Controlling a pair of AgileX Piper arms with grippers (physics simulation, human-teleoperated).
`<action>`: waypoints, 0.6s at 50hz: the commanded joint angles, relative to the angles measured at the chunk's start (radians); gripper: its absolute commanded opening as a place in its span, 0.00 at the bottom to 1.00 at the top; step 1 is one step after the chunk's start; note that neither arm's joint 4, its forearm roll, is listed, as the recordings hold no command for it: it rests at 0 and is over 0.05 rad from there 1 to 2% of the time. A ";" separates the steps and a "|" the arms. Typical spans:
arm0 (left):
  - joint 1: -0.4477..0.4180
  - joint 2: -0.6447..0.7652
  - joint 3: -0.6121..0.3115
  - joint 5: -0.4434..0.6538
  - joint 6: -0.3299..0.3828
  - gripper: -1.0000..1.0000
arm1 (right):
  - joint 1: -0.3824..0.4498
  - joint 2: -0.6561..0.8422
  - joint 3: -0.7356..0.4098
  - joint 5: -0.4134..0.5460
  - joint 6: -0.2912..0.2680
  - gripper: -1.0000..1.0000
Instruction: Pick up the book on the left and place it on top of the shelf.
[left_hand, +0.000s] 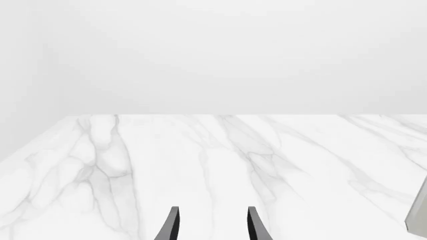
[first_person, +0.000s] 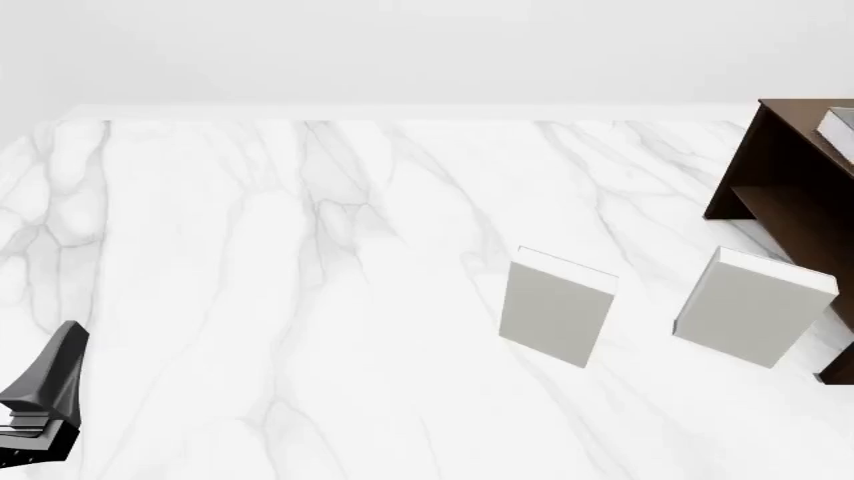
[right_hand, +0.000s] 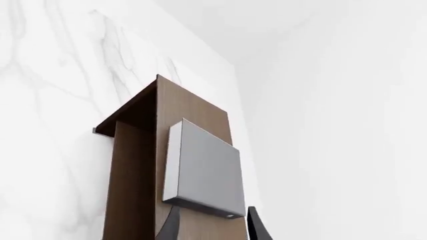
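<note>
1. The table (first_person: 267, 300) is white marble with grey veins. It fills nearly all of the front view and ends at a plain white wall behind. Its near and side edges are cut off.
2. The shelf (first_person: 787, 170) is dark brown wood and stands at the table's right edge in the front view. Only its left part shows there; the rest runs out of frame. The right wrist view shows its flat top board (right_hand: 193, 107) and an open, shadowed compartment whose inside cannot be made out.
3. 2 pale grey-white books stand upright on the marble, in front of the shelf. The first pale book (first_person: 750, 308) is just beside the shelf's near corner. The second pale book (first_person: 558, 305) is further to the shelf's left. Both covers are plain.
4. A grey sliver (left_hand: 419, 210) at the edge of the left wrist view is too cropped to identify.
5. The book (right_hand: 203, 170) lies flat on the shelf's top board and looks grey with a paler edge. In the front view only 1 corner (first_person: 838, 135) shows at the frame's edge.
6. The left gripper (left_hand: 212, 225) hovers over bare marble well to the shelf's left, its 2 dark fingers (left_hand: 175, 225) apart and holding nothing. The front view shows only part of it (first_person: 47, 390).
7. The right gripper (right_hand: 213, 225) is above the shelf top, near the book's edge. Only its fingertips (right_hand: 257, 225) show, spread apart with wood visible between them. The front view does not show it.
</note>
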 joint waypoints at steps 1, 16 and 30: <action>0.000 0.000 0.000 0.000 0.000 1.00 | 0.030 -0.063 0.011 0.001 0.025 1.00; 0.000 0.000 0.000 0.000 0.000 1.00 | 0.108 -0.138 -0.021 0.040 0.079 1.00; 0.000 0.000 0.000 0.000 0.000 1.00 | 0.155 -0.235 -0.043 0.103 0.111 1.00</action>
